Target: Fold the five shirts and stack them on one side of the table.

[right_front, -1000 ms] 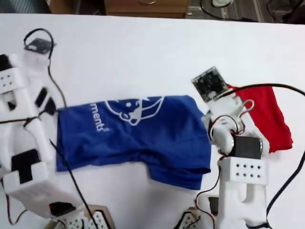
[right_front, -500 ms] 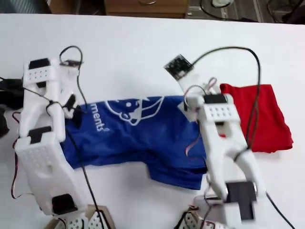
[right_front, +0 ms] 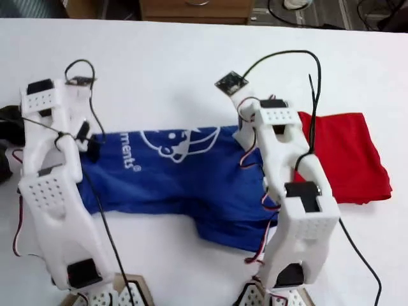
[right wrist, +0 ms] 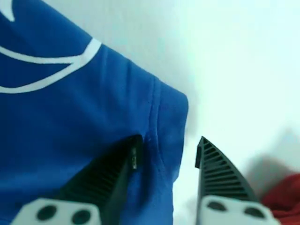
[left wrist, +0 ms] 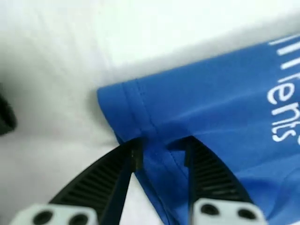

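A blue shirt with white print lies spread across the middle of the white table. A folded red shirt lies to its right, just clear of it. My left gripper is at the blue shirt's far left corner. In the left wrist view the left gripper stands open, its fingers astride the hem of the blue shirt. My right gripper is at the far right corner. The right gripper is open over the blue shirt, one finger on the cloth, the other on the table.
A dark object sits at the table's left edge, beside the left arm. Cables loop above both arms. A strip of red shirt shows beside the right gripper. The far half of the table is bare white.
Both arms have swung in a little from the sides. Their grippers now sit at the blue shirt's two far corners. The shirt has barely shifted.
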